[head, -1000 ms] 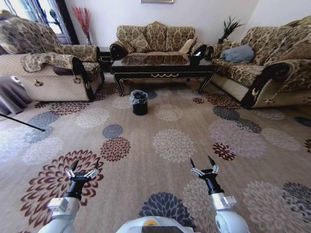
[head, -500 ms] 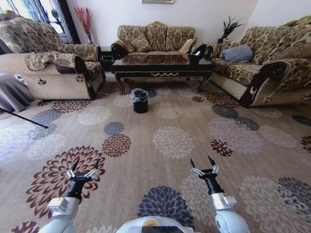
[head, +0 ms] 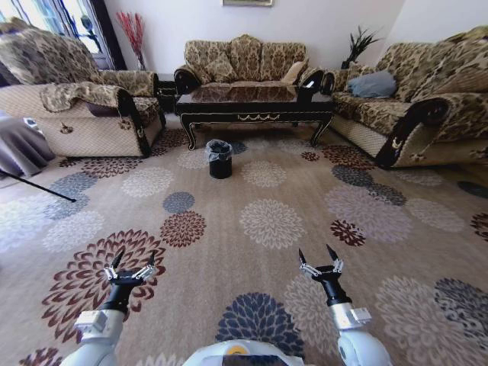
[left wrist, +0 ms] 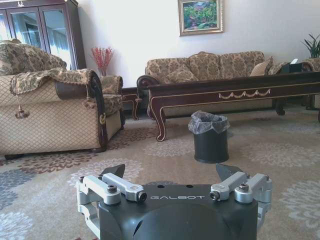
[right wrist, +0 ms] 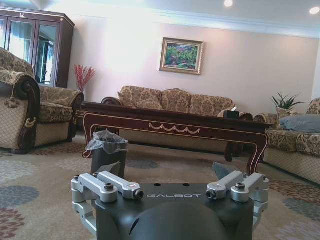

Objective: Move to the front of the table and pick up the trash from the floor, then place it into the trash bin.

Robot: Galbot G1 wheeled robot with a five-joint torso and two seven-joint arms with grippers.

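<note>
Ahead, glossy dark table point(head: 255, 103) — round black trash bin point(head: 219, 159), crinkly-lined.

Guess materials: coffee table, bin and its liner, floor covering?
Table: looks like dark wood with a glossy varnish, since its top mirrors the sofa; gold-coloured scroll trim on the apron, material unclear. Trash bin: smooth matte black wall, plastic or metal, cannot tell which. Liner: thin crinkly translucent plastic film bunched over the rim. Carpet: woven textile, matte, printed with floral medallions.
</note>
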